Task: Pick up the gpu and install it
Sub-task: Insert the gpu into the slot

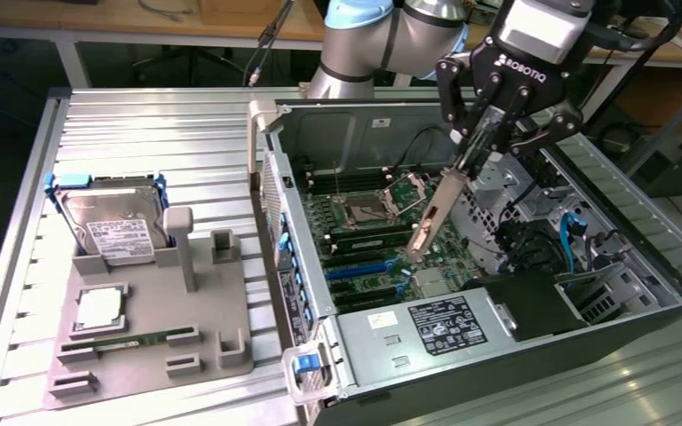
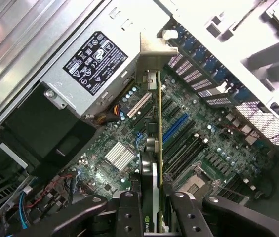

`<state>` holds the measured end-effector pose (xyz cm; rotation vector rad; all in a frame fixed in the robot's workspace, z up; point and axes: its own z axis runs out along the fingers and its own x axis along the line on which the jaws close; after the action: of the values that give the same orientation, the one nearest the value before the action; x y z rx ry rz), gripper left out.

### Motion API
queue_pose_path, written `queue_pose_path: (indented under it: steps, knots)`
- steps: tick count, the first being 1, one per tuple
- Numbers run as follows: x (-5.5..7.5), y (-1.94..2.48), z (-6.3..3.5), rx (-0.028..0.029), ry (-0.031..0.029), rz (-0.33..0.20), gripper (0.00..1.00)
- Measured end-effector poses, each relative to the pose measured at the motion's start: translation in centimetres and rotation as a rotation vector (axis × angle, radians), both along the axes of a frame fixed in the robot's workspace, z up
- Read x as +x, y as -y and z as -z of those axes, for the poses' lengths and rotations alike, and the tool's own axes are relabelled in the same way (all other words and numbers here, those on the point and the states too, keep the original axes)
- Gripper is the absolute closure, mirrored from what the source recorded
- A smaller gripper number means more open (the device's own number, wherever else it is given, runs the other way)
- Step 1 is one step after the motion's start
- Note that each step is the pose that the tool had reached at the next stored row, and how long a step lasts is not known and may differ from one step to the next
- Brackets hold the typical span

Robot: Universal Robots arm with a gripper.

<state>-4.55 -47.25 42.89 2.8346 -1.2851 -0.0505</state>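
Note:
My gripper [image 1: 474, 160] is shut on the gpu [image 1: 436, 217], a thin tan card that hangs tilted from the fingers over the open computer case [image 1: 625, 204]. Its lower end is well above the motherboard [image 1: 365, 235] and its expansion slots. In the wrist view the gpu [image 2: 158, 128] appears edge-on between my two black fingers [image 2: 129, 210], with its silver bracket [image 2: 154, 52] at the far end, close to the case's rear slot panel. The card touches no slot.
A power supply [image 1: 442, 324] fills the case's near corner, and cables and a drive cage [image 1: 578, 240] lie on the exterior view's right. On that view's left a grey fixture [image 1: 139, 328] holds a hard drive with blue rails [image 1: 110, 222], a processor [image 1: 99, 306] and a memory stick [image 1: 128, 342].

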Motion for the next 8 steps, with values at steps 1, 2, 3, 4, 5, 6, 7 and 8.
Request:
queue_pose_path:
  steps: [1, 2, 3, 4, 5, 6, 7, 8]
  knots:
    - [0.0, 0.0, 0.0, -0.0001, 0.0, 0.017, 0.73]
    - [0.0, 0.0, 0.0, 0.0, 0.0, 0.032, 0.73]
    - [0.0, 0.0, 0.0, -0.0001, 0.0, 0.051, 0.73]
    - [0.0, 0.0, 0.0, -0.0001, 0.0, 0.066, 0.73]
    - [0.0, 0.0, 0.0, -0.0001, 0.0, 0.082, 0.73]
    - [0.0, 0.0, 0.0, -0.0001, 0.0, 0.096, 0.73]
    - [0.0, 0.0, 0.0, 0.0, 0.0, 0.132, 0.73]
    - [0.0, 0.0, 0.0, -0.0001, 0.0, 0.155, 0.73]
